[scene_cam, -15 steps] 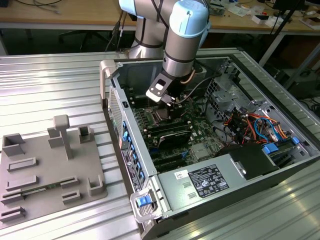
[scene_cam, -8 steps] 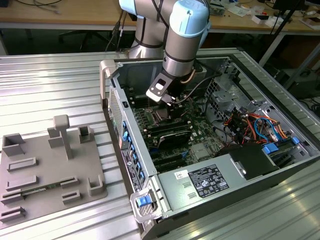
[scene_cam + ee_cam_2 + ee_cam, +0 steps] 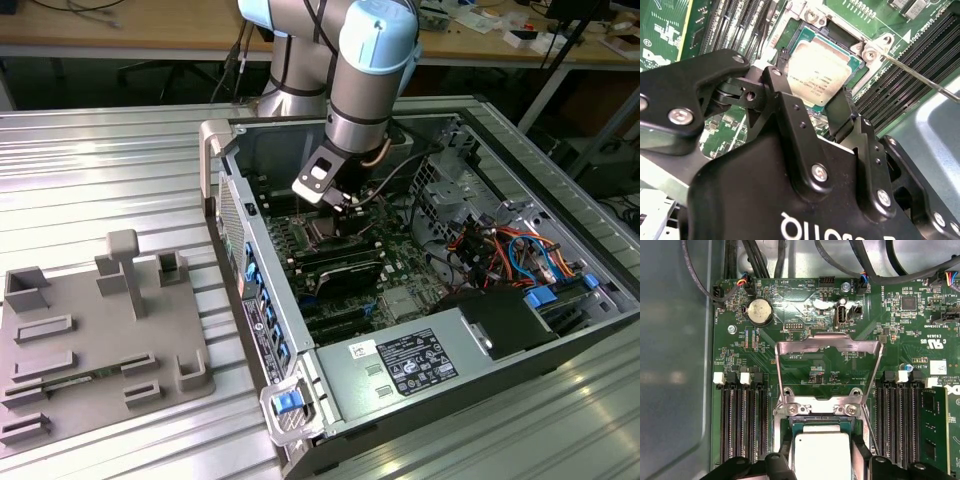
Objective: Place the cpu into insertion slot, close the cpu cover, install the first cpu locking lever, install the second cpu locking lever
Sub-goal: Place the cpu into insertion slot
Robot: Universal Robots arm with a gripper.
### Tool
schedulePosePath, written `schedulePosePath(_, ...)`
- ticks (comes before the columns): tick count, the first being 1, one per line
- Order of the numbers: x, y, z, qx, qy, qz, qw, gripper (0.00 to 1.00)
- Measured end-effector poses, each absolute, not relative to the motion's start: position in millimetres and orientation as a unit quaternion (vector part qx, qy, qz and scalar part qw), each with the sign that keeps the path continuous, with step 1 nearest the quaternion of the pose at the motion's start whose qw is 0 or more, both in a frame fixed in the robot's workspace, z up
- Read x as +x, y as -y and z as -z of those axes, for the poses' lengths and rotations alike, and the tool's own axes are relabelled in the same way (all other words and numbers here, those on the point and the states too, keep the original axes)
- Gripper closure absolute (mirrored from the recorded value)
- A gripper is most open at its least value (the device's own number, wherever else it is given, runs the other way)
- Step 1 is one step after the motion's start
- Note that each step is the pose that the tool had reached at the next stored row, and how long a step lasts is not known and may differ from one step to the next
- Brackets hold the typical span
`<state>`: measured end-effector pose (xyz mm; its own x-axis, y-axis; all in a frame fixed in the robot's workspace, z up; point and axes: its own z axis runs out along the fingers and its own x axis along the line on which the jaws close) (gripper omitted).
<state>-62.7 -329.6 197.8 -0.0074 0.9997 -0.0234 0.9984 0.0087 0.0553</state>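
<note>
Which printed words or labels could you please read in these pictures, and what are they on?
Nothing reads reliably:
cpu: faint print, too small to read.
Motherboard: white lettering, too small.
Power supply label: blurred.
Gripper: white lettering, cut off.

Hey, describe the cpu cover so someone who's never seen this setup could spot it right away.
Inside the open computer case, find the green motherboard and the silver-topped cpu between its long black memory slots. The cpu cover is the thin silver frame hinged open beside that chip; unlike anything nearby, it has a large window with green board showing through.
</note>
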Motion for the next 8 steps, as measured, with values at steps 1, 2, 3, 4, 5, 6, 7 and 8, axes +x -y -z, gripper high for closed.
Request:
schedulePosePath(1, -62.6, 329.6, -197.8, 0.704, -0.710, -0.011, 0.028, 0.45)
schedulePosePath(2, -62.5, 329.6, -197.7, 0.704, -0.710, -0.011, 0.028, 0.45)
schedulePosePath(3, -62.2, 329.6, -197.8, 0.704, -0.710, -0.011, 0.028, 0.45)
schedulePosePath(4, -62.0, 329.5, -197.8, 0.704, -0.710, -0.012, 0.028, 0.45)
schedulePosePath(5, -61.9, 329.5, -197.8, 0.704, -0.710, -0.012, 0.028, 0.45)
schedulePosePath(6, -61.8, 329.6, -197.8, 0.704, -0.710, -0.012, 0.028, 0.45)
schedulePosePath(7, -61.7, 329.5, -197.9, 0.704, -0.709, -0.012, 0.028, 0.45)
schedulePosePath(8, -61.6, 329.5, -197.8, 0.705, -0.709, -0.012, 0.028, 0.45)
